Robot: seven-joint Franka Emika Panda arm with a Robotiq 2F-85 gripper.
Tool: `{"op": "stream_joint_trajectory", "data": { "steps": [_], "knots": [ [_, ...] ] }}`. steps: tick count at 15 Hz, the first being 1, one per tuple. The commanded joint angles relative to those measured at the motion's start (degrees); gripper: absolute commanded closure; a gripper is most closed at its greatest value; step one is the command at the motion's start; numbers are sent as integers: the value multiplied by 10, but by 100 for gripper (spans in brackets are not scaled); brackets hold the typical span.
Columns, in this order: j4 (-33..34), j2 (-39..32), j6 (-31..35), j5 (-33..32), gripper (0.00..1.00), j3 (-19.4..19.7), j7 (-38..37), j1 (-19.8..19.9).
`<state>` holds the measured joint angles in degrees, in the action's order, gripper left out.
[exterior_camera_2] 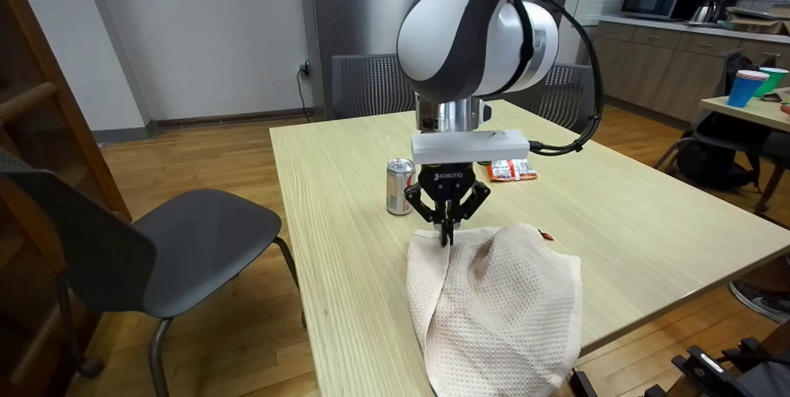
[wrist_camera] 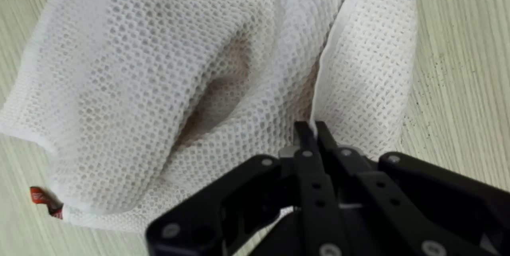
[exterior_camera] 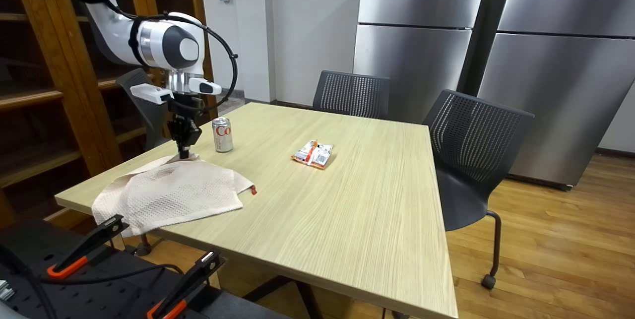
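Note:
A pale, waffle-textured towel (exterior_camera: 173, 192) lies crumpled on the table, part of it hanging over the edge. In the wrist view, my gripper (wrist_camera: 314, 126) is shut on a thin folded edge of the towel (wrist_camera: 167, 69), which passes between the fingertips. The jaws point down at the towel (exterior_camera_2: 500, 304) in both exterior views. To the left of the edge the towel bunches into a hollow fold; on the right a flatter flap rests on the wood. A small red tag (wrist_camera: 38, 195) sticks out at its lower left corner.
Close to the gripper stands an upright silver soda can (exterior_camera: 222, 135). Farther along the table (exterior_camera: 357, 200) is a small snack bag (exterior_camera: 313, 154). Chairs (exterior_camera: 476, 160) stand around the table, and black clamps with orange pads (exterior_camera: 173, 289) sit at the near side.

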<state>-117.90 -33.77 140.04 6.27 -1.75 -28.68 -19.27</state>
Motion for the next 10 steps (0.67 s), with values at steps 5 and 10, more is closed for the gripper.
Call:
{"op": "stream_joint_trajectory", "data": {
  "steps": [5, 10],
  "knots": [
    [34, -1, -5, -10, 99, -14, -10, -19],
    [62, -15, -12, -11, 99, -22, -6, -29]
  ]
}}
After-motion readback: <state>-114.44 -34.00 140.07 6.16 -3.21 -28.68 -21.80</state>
